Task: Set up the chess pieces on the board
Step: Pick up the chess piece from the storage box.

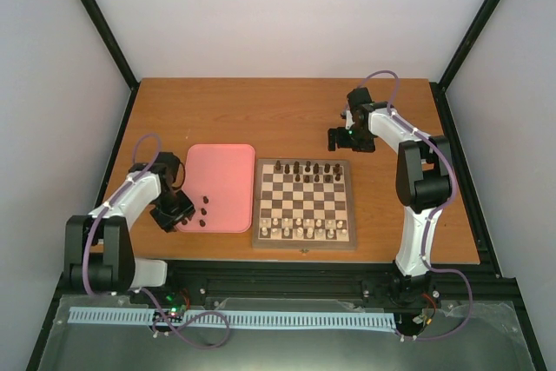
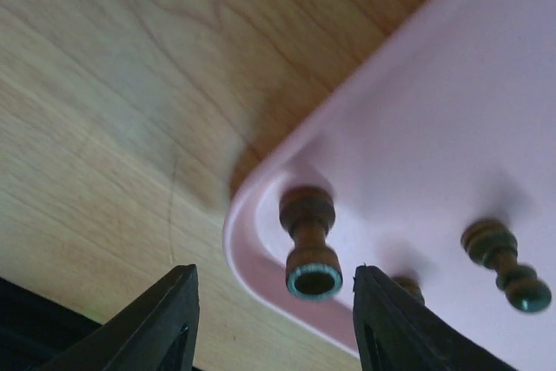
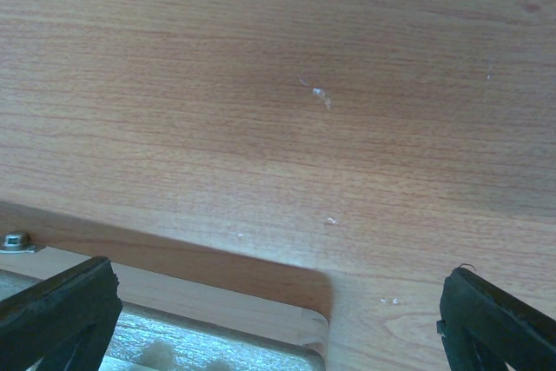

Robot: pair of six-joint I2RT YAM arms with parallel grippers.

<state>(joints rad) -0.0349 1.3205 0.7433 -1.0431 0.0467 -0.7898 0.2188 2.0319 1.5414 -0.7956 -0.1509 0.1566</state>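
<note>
The left gripper (image 2: 274, 306) hangs released at the near left corner of the pink tray (image 2: 452, 110). Its black fingers (image 2: 178, 323) sit either side of a dark piece (image 2: 310, 245) that lies on its side, and they do not pinch it. A few more dark pieces (image 1: 203, 211) lie close by on the tray. The right gripper (image 1: 340, 139) is spread wide above the table (image 1: 261, 115), just beyond the far edge of the board (image 1: 258, 206). More dark ones stand along its far rows, and pale pieces (image 1: 304, 231) stand along its near row.

Between left pincer (image 2: 274, 301) fingers: lying dark piece (image 2: 310, 245), tray rim (image 2: 246, 208). Below right pincer (image 3: 278, 301): bare table (image 3: 304, 84).
</note>
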